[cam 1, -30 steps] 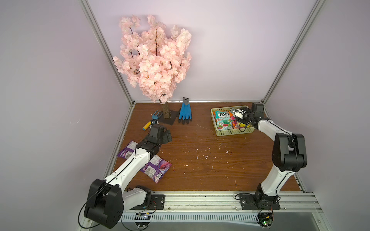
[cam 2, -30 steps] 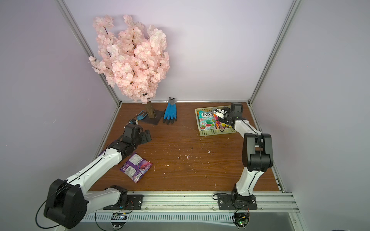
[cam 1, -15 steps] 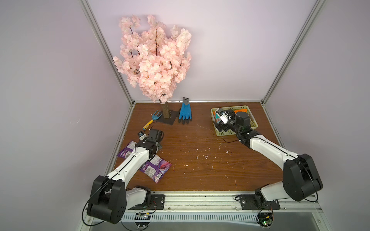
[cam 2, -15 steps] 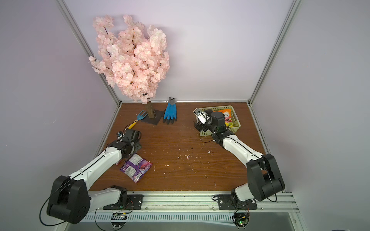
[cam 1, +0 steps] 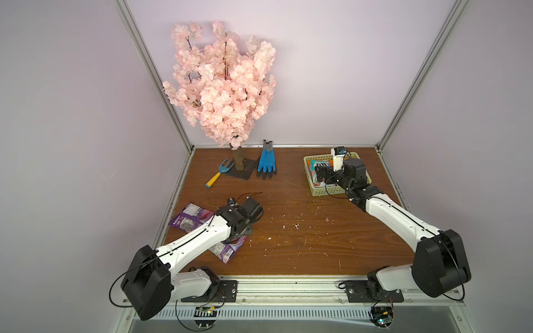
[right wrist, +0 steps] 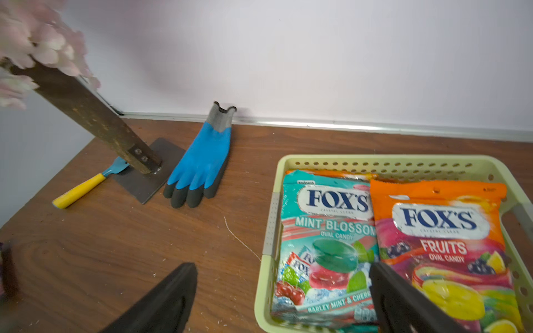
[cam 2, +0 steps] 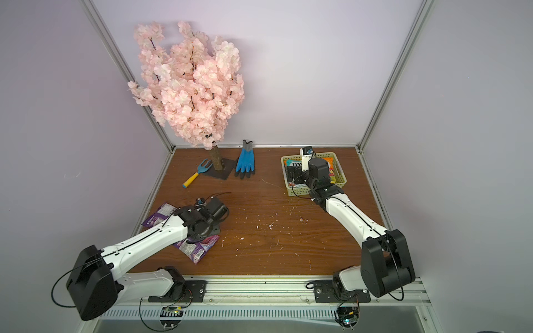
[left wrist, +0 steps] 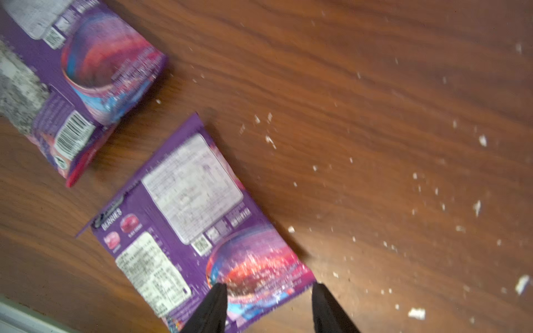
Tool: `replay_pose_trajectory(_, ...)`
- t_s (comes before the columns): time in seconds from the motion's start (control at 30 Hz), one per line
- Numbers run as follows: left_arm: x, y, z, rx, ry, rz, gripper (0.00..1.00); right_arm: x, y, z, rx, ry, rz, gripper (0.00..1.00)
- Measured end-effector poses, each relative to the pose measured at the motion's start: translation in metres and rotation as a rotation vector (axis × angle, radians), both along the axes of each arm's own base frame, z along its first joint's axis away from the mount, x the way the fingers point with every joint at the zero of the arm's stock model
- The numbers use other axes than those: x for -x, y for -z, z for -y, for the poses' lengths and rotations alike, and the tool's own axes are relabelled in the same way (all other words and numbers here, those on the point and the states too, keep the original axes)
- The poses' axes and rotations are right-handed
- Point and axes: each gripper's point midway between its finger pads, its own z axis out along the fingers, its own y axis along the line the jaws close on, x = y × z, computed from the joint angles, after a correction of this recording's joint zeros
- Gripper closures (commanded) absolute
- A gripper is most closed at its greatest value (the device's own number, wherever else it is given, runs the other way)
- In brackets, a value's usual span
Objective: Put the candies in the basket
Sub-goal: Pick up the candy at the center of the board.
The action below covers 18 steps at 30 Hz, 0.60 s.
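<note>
Below, two purple packets lie label side up on the bench, well apart from the basket. The left hand hangs over the end of the near packet, its fingers apart and straddling that end, not clamped. The far packet lies just beside it, untouched. The right hand is spread wide and empty, one finger over the bench and one over the basket, where a teal packet and an orange packet lie side by side, face up.

Handling, by judgement: the packets look light, with glossy film that is probably slippery and loose sweets inside that shift, so they will sag when lifted. The flat sealed seam at a short end seems the surest place to pinch.

Legible text: "FOX'S" on both basket packets. The teal one reads "MINT BLOSSOM OVAL CANDY", the orange one "FRUITS OVAL CANDY". On the near purple packet "BERRIES" shows, and the white panels are too blurred to read.
</note>
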Motion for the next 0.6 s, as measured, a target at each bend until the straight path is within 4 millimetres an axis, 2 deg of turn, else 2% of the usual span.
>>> replay_pose_trajectory(0.13,0.027,0.023,0.020,-0.114,0.147,-0.091,0.43,-0.001,0.004,0.009,-0.025,0.026,-0.024,0.01)
replay_pose_trajectory(0.23,0.037,0.038,0.024,-0.217,0.224,-0.125,0.43,0.000,0.006,0.009,-0.036,0.019,-0.037,0.01)
replay_pose_trajectory(0.6,0.031,0.054,-0.007,-0.481,0.254,-0.115,0.47,0.006,0.013,0.003,-0.049,-0.029,-0.080,0.01)
